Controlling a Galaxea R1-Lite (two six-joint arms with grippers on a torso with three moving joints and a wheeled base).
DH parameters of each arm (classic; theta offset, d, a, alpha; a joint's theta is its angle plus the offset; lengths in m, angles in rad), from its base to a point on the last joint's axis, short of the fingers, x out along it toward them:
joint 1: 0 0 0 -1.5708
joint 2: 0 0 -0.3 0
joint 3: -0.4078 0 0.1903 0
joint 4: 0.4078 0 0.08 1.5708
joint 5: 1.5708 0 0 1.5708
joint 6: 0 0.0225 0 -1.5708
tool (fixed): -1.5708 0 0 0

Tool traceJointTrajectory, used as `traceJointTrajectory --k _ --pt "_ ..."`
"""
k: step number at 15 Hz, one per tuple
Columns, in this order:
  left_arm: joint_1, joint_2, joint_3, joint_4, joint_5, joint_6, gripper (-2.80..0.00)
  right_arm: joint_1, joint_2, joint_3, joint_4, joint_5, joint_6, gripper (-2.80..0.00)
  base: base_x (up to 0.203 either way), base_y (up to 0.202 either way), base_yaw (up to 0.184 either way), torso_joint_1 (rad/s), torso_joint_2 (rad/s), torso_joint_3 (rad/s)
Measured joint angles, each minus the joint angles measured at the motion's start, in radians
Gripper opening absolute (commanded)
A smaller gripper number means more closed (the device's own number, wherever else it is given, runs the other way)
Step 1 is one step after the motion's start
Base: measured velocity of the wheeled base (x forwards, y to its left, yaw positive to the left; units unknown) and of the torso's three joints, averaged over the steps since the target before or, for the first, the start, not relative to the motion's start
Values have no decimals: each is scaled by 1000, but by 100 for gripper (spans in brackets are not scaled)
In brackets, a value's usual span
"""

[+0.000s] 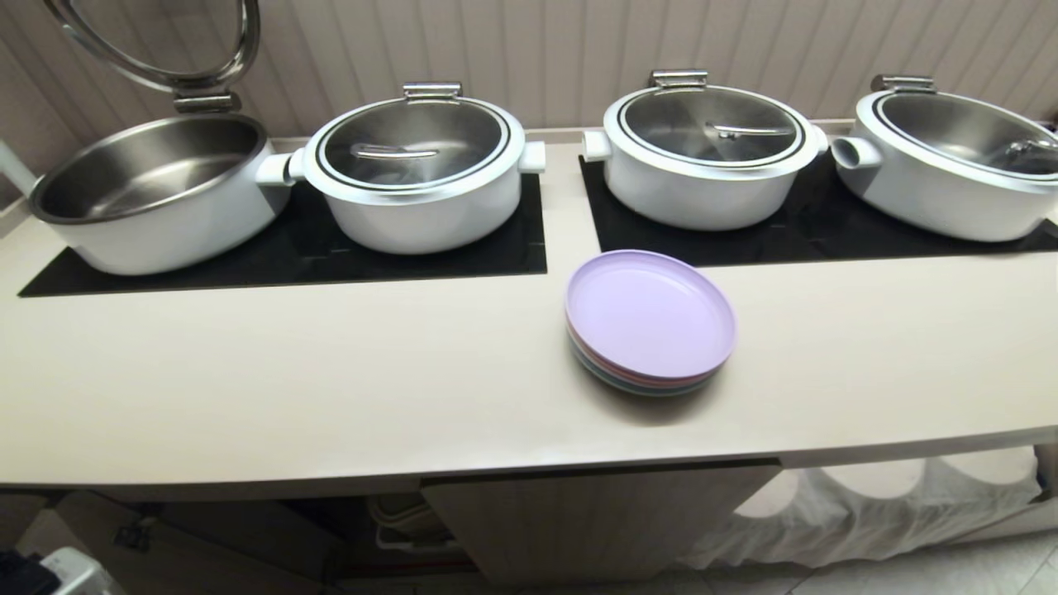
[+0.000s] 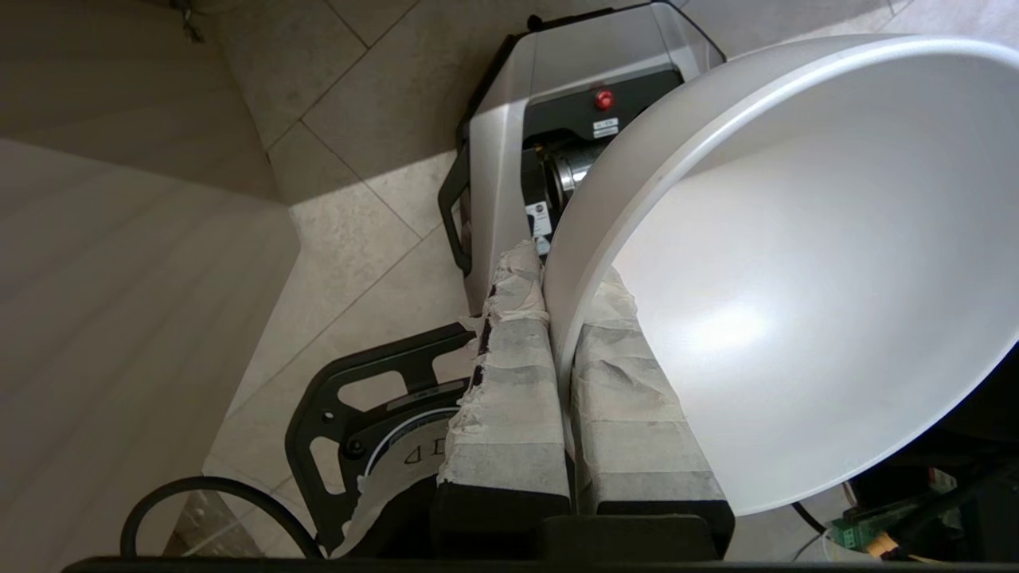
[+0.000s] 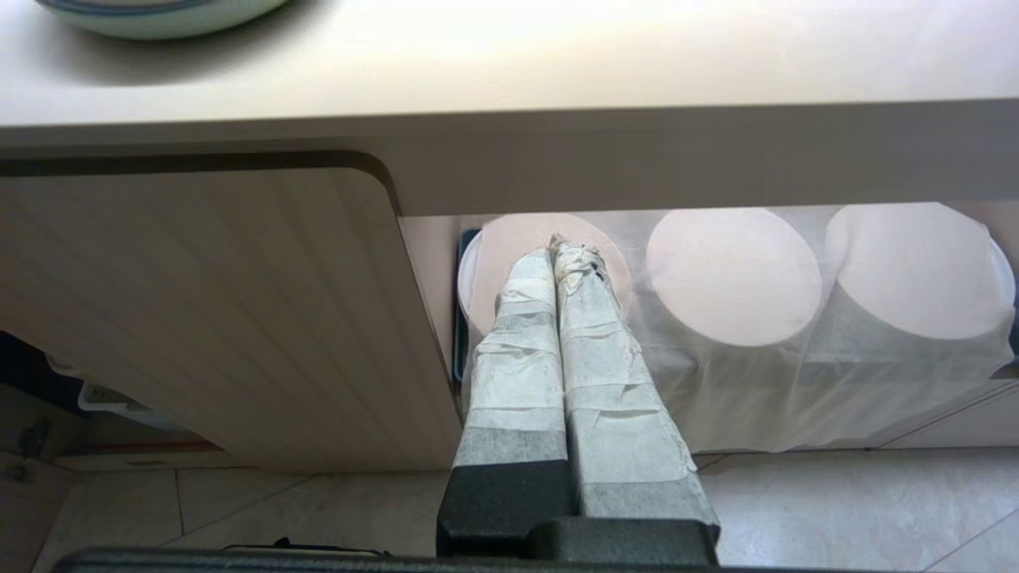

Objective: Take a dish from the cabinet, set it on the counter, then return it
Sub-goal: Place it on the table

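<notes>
the head view shows the desk (image 1: 331, 388) from above: four white pots on two black inset panels (image 1: 297, 248), the far-left pot (image 1: 157, 194) with its lid raised, and a stack of lilac plates (image 1: 650, 321) near the front edge; neither arm appears there, and no bowl stands on the desk. the dish (image 2: 796, 270) is seen only in the left wrist view, where the left gripper (image 2: 561, 350) is clamped on its rim, one taped finger (image 2: 509, 382) outside the wall and the other inside, the bowl tipped on edge over the tiled floor (image 2: 358, 103) and the robot's grey base (image 2: 557, 95); the bowl's far side runs out of that picture. the right wrist view gives the cabinet (image 3: 215, 318) front: a ribbed door below the desk edge and, beside it, three round white shapes under a thin white cover (image 3: 796, 358). the right gripper (image 3: 561, 259) hangs before them with its taped fingers pressed together, holding nothing. a bowl's rim (image 3: 159, 12) is cut off at that view's edge, too little to identify.
</notes>
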Motion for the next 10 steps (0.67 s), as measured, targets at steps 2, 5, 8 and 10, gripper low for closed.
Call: traceJointTrajectory --k 2,5,8,10 --pt "0 -4 0 2 0 0 -280 0 0 0 0 0 0 -280 0 0 0 154 -316 -168" --pt "0 -11 0 4 1 -1 -280 0 0 0 0 0 0 -280 0 0 0 132 -282 -134" --pt "0 -14 0 4 1 -1 -280 0 0 0 1 -1 4 -280 0 0 0 0 0 0" --pt "0 -14 5 5 2 -1 -280 0 0 0 2 -2 4 -280 0 0 0 0 0 0"
